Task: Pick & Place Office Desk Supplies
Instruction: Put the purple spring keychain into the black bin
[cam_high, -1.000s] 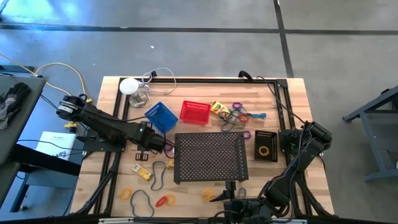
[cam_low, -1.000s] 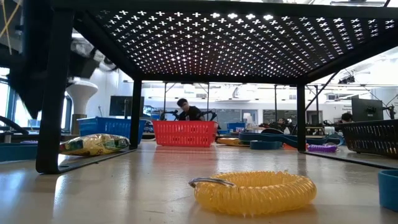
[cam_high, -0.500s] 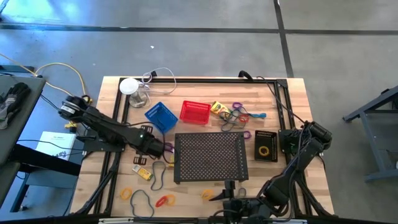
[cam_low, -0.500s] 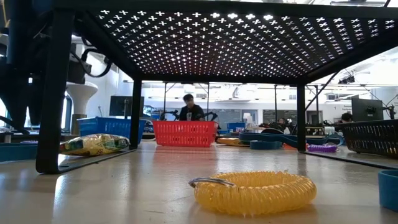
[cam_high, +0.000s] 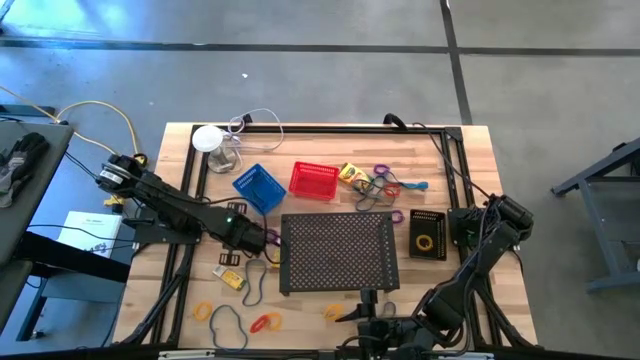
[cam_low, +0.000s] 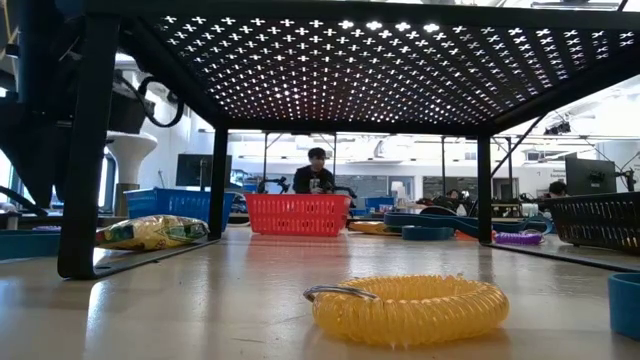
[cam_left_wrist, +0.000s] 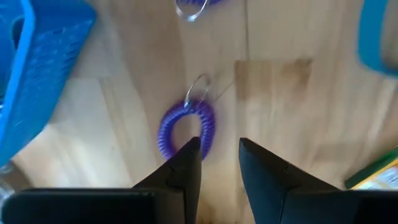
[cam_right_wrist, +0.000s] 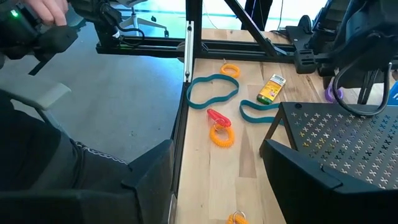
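Purple coil loop (cam_left_wrist: 186, 127) at 12 o'clock of left gripper (cam_left_wrist: 221, 158); jaws half-open, empty. Risk: fingertip nudges loop, misses coil.

Grey concrete floor (cam_high: 330, 60) fills the upper frame, crossed by dark seam lines — a wooden counter (cam_high: 450, 300) sits centre; at right, a dark stand.

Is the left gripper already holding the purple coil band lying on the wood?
No: in the left wrist view the purple coil band lies flat on the wood just ahead of the left gripper, whose fingers stand apart with nothing between them.
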